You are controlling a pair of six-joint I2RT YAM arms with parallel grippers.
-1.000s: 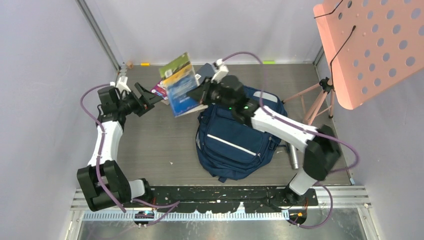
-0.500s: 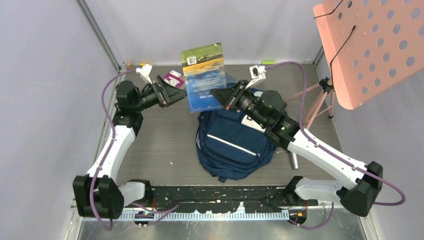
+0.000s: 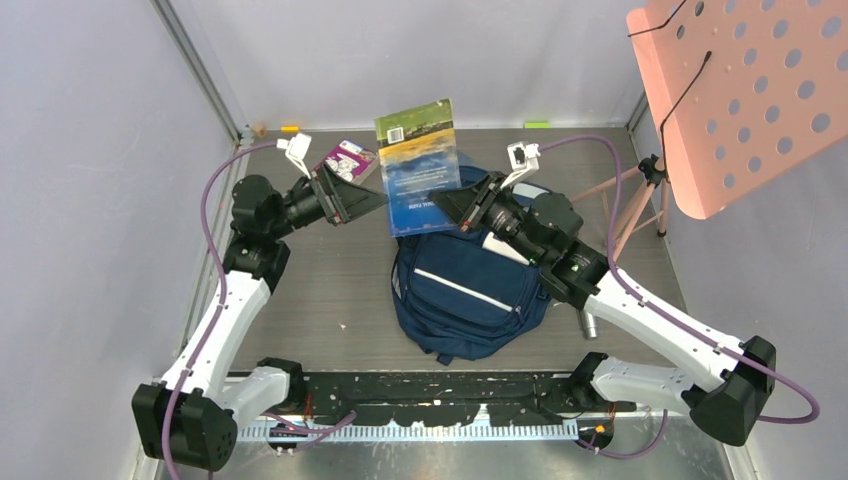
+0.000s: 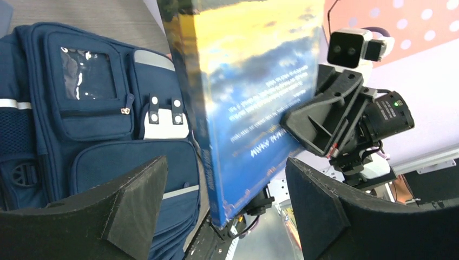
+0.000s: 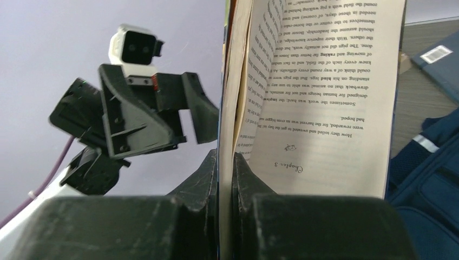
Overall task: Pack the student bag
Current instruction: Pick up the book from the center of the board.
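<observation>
Student bag [image 3: 460,290] lies flat on the table [image 3: 300,290], front pocket up, directly below and toward the arm bases from the right end effector [image 3: 447,205]. It is navy, with a pale stripe across the front and white patches on the pocket.

The right end effector is clamped shut on a paperback book [image 3: 420,165], holding it upright above the far end of the bag. In the right wrist view the fingers [image 5: 208,179] pinch the book [image 5: 319,92] at its lower edge, and a loose printed page fans out to the side, with the bag [image 5: 433,179] below it.

The left end effector [image 3: 375,203] hangs with its jaws spread wide and holds nothing. It points at the book from the opposite side, its tips just beside the cover's left edge; whether they touch cannot be told. In the left wrist view the book's spine and blue-and-yellow cover [image 4: 254,92] stand ahead between the two fingers [image 4: 135,189], the bag [image 4: 81,135] is beyond on the left, and the right end effector is behind the book.

A small purple booklet [image 3: 347,160] lies on the table just beyond the left end effector. A metal cylinder [image 3: 588,320] rests beside the bag, under the right arm. A pink perforated board [image 3: 740,90] on a tripod stands well apart, right of the right end effector.
</observation>
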